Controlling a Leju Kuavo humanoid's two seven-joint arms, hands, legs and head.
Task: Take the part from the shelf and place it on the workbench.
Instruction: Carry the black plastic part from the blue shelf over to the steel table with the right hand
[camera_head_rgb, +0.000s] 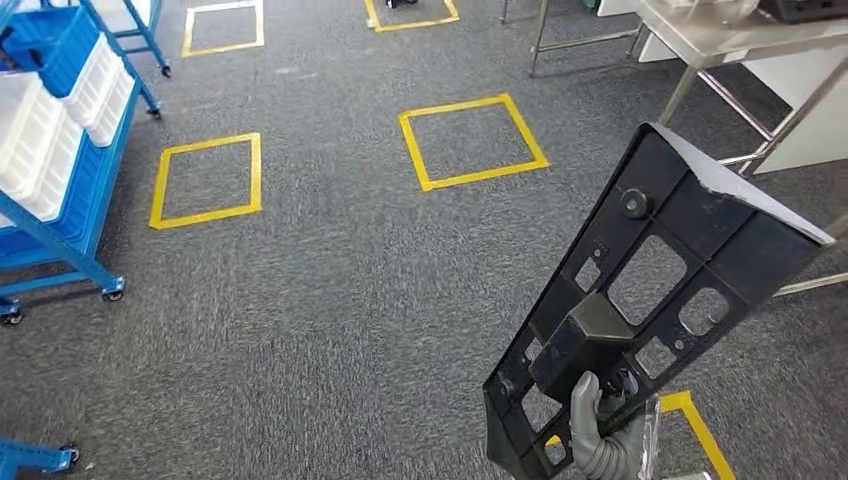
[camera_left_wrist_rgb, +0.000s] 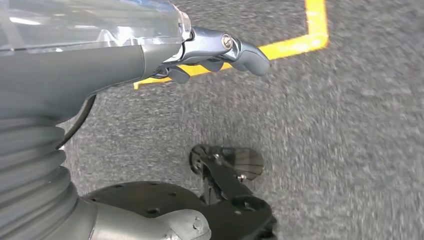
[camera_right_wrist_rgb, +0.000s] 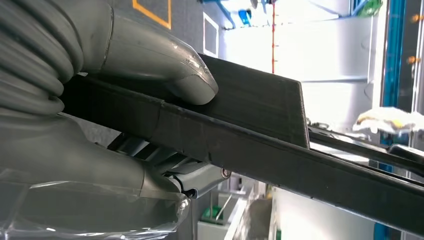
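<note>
A long black plastic part (camera_head_rgb: 650, 300) with several cut-out windows and a round knob stands tilted at the right of the head view. My right hand (camera_head_rgb: 600, 430) grips its lower end from below. In the right wrist view the thick grey thumb (camera_right_wrist_rgb: 165, 65) presses on the part's flat black face (camera_right_wrist_rgb: 250, 125) while darker fingers clamp it from the other side. A metal workbench (camera_head_rgb: 720, 35) stands at the far right. The blue shelf (camera_head_rgb: 60, 190) with bins stands at the far left. My left hand (camera_left_wrist_rgb: 210, 50) hangs over the carpet, fingers loosely curled, holding nothing.
Grey carpet is marked with yellow tape squares (camera_head_rgb: 472, 140), (camera_head_rgb: 206, 180). White bins (camera_head_rgb: 35, 140) and a blue bin (camera_head_rgb: 45, 40) sit on the wheeled shelf. Another metal frame leg (camera_head_rgb: 540, 35) stands at the back. A yellow tape corner (camera_left_wrist_rgb: 300, 40) lies under my left hand.
</note>
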